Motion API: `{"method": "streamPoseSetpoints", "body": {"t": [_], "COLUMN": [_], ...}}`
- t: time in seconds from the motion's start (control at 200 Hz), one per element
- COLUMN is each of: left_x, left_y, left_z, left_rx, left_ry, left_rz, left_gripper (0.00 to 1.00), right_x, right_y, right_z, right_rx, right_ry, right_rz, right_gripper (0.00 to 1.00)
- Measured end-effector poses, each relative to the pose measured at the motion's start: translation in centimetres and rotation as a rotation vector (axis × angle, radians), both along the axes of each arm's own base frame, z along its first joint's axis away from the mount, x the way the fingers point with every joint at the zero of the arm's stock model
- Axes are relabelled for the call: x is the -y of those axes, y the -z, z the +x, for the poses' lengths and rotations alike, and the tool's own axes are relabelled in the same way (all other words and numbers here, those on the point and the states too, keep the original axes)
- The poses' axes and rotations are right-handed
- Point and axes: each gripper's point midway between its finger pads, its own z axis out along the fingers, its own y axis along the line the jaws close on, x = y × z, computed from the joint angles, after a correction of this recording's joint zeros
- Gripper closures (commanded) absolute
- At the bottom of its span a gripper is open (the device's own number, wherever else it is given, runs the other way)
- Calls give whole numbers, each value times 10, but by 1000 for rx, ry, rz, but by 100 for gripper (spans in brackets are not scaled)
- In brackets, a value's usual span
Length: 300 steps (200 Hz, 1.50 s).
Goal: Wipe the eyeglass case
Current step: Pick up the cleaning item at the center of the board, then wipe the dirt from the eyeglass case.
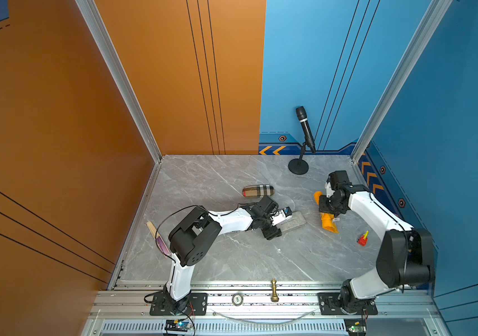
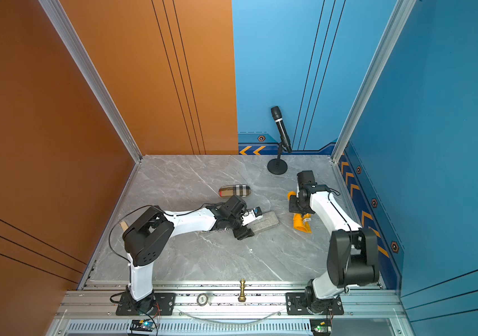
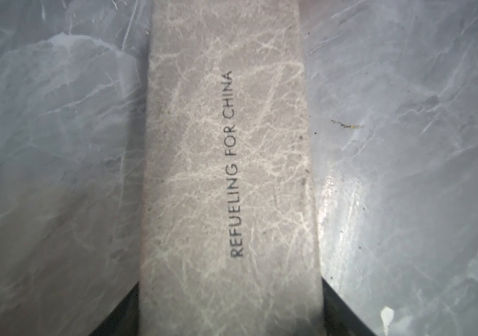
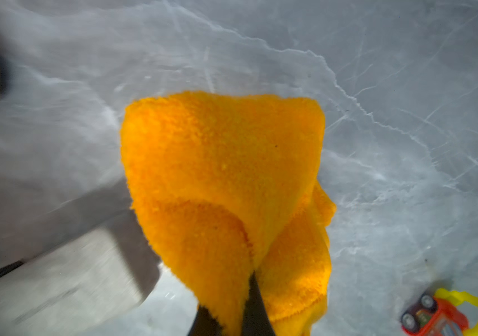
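The gray eyeglass case (image 1: 294,221) (image 2: 267,221) is lying on the marble-patterned table (image 1: 232,256) near its middle, a little toward the right edge. The left gripper (image 1: 280,224) (image 2: 249,226) is reaching to the case's end that points toward the left edge. In the left wrist view the case (image 3: 229,163), printed with "REFUELING FOR CHINA", is running between the two dark fingers (image 3: 344,305), which are pressing against its long sides, so the jaws are clamped on it.

The right gripper (image 1: 325,210) (image 4: 229,317) is hanging over the table near the right edge with its jaws squeezed together on an orange cloth (image 1: 329,225) (image 2: 301,224) (image 4: 223,174). The cloth is drooping below the fingers in folds; whether its lower end is touching the table cannot be told. In both top views the cloth is sitting near the gray case's free end, with a strip of bare table between them.

A plaid case (image 1: 258,191) (image 2: 234,191) is lying behind the left gripper, toward the back edge. A microphone (image 1: 306,129) is standing on its round base near the back right corner. A red and yellow toy car (image 1: 363,238) (image 4: 441,317) is resting by the right edge, nearer the front. A gold chess piece (image 1: 274,290) is standing upright on the front rail.
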Motion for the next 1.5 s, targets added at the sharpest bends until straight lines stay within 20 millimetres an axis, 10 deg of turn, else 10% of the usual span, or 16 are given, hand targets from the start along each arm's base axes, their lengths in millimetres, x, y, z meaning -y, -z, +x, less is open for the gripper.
{"method": "streamPoseSetpoints", "body": {"t": [0.155, 0.335, 0.766, 0.906, 1.121, 1.502], "left_x": [6, 16, 20, 20, 32, 26], "left_y": [-5, -10, 8, 7, 4, 8], "left_z": [5, 6, 3, 5, -8, -10], "left_rx": [19, 35, 31, 34, 23, 0], "left_ry": [-10, -4, -20, -27, 19, 35], "left_rz": [-34, -72, -36, -45, -69, -70], "left_gripper": [73, 75, 76, 76, 77, 77], "right_x": [-49, -93, -146, -138, -60, -137], "right_y": [-21, 10, 58, 57, 41, 48], "right_z": [-37, -75, -63, -57, -23, -19], "right_rx": [13, -127, -316, -303, -166, -181], "right_ry": [-93, -128, -184, -152, 17, -163], "right_rz": [195, 397, 521, 583, 508, 616], "right_gripper": [100, 100, 100, 100, 100, 100]}}
